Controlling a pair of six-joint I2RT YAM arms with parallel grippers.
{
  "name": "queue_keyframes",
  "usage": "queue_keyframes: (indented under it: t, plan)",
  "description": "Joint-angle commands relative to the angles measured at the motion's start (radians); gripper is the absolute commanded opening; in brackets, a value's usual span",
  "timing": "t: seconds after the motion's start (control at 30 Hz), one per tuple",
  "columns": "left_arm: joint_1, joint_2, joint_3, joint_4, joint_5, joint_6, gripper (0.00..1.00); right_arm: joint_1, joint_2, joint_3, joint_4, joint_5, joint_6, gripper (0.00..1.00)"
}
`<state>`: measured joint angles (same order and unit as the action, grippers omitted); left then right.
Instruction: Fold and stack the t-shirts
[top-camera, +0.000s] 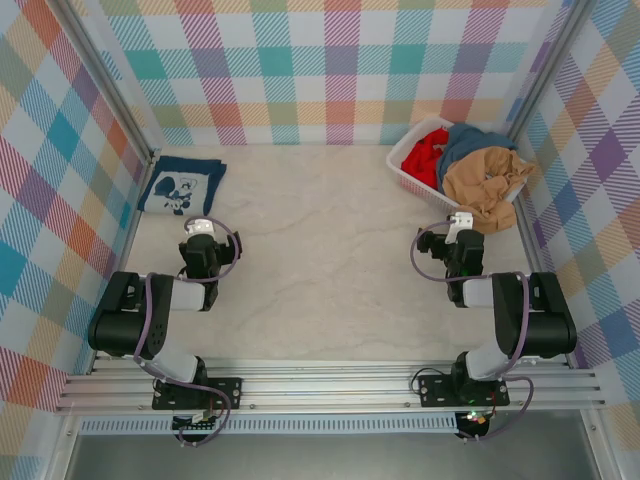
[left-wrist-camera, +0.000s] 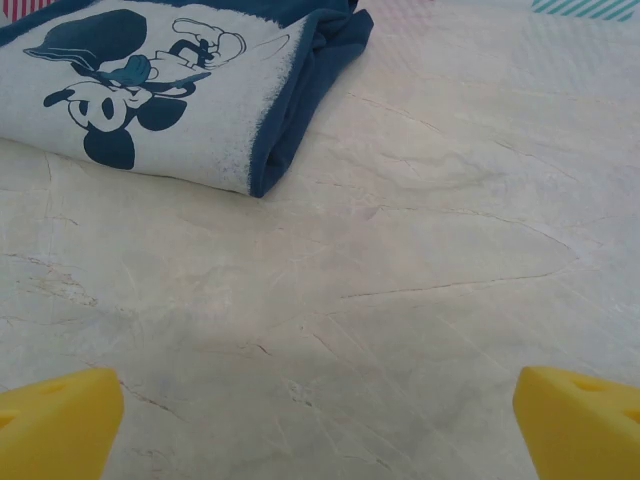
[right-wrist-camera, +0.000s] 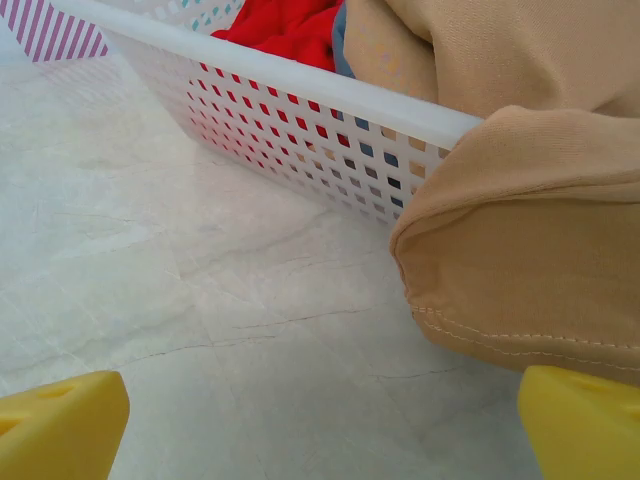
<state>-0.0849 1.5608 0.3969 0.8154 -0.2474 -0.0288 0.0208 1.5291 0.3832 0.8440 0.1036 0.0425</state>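
Note:
A folded navy t-shirt with a white graphic lies at the back left of the table, and fills the upper left of the left wrist view. A tan t-shirt spills over the near rim of the basket, its hem hanging close in the right wrist view. Red and grey-blue tees lie crumpled in the basket. My left gripper is open, its yellow fingertips wide apart over bare table. My right gripper is open too, fingertips spread just short of the tan hem.
The white slatted basket stands at the back right corner, its rim close ahead of the right gripper. Checked fabric walls enclose the marble-look table on three sides. Both arm bases sit on the metal rail at the near edge.

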Motion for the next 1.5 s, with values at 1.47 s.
queue_keyframes:
  t: [1.47]
  plan:
    - [-0.342, -0.249, 0.842, -1.21, 0.407, -0.629, 0.79, -0.272, 0.33, 1.325, -1.538, -0.221, 0.47, 0.79]
